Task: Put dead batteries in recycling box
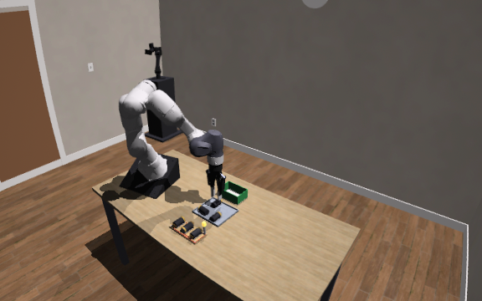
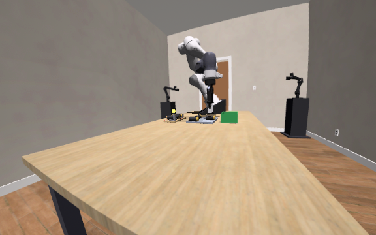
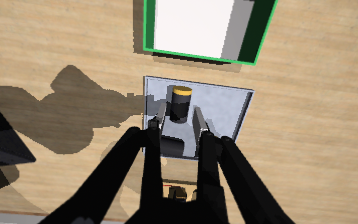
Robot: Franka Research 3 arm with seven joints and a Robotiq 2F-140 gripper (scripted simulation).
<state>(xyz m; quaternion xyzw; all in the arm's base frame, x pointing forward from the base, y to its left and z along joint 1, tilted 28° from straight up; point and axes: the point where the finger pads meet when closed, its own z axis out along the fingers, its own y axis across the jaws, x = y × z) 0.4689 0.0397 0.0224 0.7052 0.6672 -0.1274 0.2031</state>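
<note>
Wire-trimmed battery holder point(image 1: 182, 235) point(image 2: 175, 121) at left, three batteries aboard; its bulb point(image 1: 204, 224) point(image 2: 173, 111) glows yellow. That condition is met for now. Holder sits apart from the tray, near the table's point(image 1: 287, 234) point(image 2: 188, 163) point(image 3: 305, 125) long edge, so I'd keep arm and fingers off that side.

Middle: grey tray point(image 1: 227, 212) point(image 2: 204, 121) point(image 3: 220, 107), low rim, three more batteries lying on it. The yellow-ended battery point(image 1: 215, 203) point(image 2: 210, 117) point(image 3: 181, 105) nearest the box lies on its side below the gripper point(image 1: 216, 198) point(image 2: 209, 111) point(image 3: 179, 112). Fingers parted part-way, astride its line, grasping nothing. Room beside it looks fair; the neighbouring battery point(image 1: 203, 210) point(image 2: 199, 116) point(image 3: 172, 146) is the tighter spot.

Right: green recycling box point(image 1: 240, 197) point(image 2: 229, 117) point(image 3: 200, 57), upright, just beyond the tray. No battery seen inside, though part of its floor is out of view. All six counted outside, so neither dead one is binned. Which are dead, can't tell by looks. Short carry, but the box wall needs clearing.
</note>
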